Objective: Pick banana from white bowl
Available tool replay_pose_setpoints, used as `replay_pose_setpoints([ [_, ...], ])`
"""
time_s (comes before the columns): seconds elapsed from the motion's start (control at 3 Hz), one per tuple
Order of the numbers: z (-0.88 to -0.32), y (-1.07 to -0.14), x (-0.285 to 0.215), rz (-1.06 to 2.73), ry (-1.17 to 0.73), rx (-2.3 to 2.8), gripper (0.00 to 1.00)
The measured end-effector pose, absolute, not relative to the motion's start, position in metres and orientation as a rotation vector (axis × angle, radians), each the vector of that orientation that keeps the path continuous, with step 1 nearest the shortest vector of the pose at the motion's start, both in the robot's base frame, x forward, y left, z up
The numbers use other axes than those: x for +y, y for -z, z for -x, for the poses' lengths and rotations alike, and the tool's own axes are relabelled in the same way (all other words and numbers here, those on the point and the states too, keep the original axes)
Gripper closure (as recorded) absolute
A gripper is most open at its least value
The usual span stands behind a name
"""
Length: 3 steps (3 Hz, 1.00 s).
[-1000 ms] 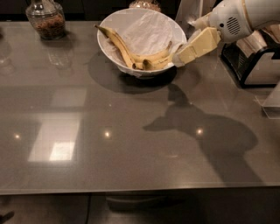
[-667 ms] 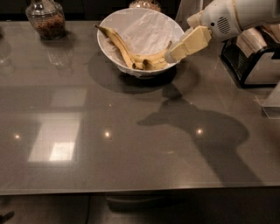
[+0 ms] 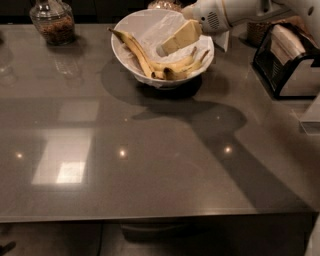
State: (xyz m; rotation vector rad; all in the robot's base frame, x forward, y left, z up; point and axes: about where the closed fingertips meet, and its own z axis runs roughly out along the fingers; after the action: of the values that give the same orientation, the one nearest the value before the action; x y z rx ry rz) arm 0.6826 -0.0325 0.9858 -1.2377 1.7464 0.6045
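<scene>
The white bowl [image 3: 125, 62] stands at the back middle of the grey table, lined with crinkled white paper. The banana [image 3: 134, 50], long and fairly straight with brown bruises, leans on the bowl's left wall with its dark tip over the rim. Two shorter curved bananas [image 3: 182, 66] lie along the bowl's front right. My gripper [image 3: 164, 49], cream-coloured on a white arm that comes in from the upper right, hangs over the middle of the bowl. Its tip is just right of the banana and above the curved ones. It holds nothing that I can see.
A glass jar [image 3: 52, 22] with brown contents stands at the back left. Another jar [image 3: 164, 4] is behind the bowl. A black and white appliance [image 3: 291, 62] sits at the right edge, with a woven basket [image 3: 257, 31] behind it. The table's front edge runs along the bottom.
My gripper has moved left, from the bowl's right rim to over the bowl's middle, closer to the long banana. The bananas have not moved.
</scene>
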Motion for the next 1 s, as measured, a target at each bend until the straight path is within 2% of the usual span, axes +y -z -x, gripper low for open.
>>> replay_pose_setpoints([
  [0.67,-0.729,-0.964,0.015,1.250,-0.704,1.753,0.42],
  [1.0,-0.740,-0.945,0.024,1.245,-0.743,1.805,0.54],
])
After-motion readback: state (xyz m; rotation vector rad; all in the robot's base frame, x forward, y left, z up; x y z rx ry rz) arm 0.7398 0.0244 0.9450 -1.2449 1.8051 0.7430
